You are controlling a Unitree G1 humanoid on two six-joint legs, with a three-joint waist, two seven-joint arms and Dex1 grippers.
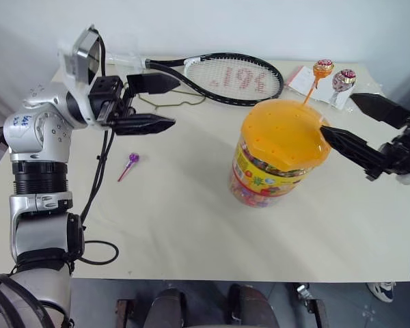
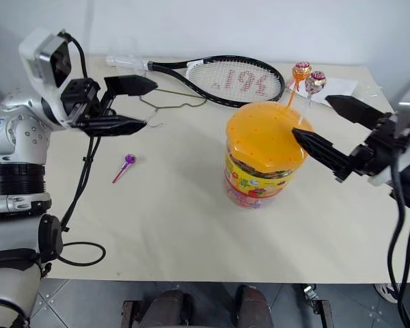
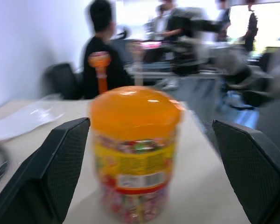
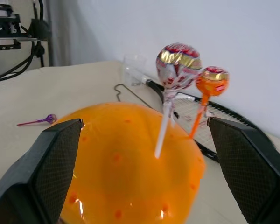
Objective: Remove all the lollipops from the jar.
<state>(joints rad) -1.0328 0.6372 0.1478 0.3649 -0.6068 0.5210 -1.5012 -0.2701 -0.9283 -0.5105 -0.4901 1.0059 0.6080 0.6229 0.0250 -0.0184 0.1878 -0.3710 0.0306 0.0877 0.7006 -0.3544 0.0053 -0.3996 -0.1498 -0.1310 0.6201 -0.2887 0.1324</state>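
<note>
Cream table (image 1: 191, 225) carried jar (image 1: 277, 171) right of centre, purple lollipop (image 1: 129, 164) lying flat well to its left, tennis racket (image 1: 225, 77) and thin cord (image 1: 171, 104) toward back, clear wrapper (image 1: 307, 80) at far corner

Tennis racket (image 1: 225, 76): red marking printed on strings, reads "361" upside down from head camera, right eye view shows same figures. Left arm's shoulder housing (image 1: 20, 121): small blue handwritten mark, characters not legible. Jar (image 1: 277, 156): yellow label band with multicoloured print and white panel with fine lines near base in left wrist view, no word readable. Lollipop wrappers (image 4: 179, 63): red-and-gold print, lettering not decipherable.
</note>
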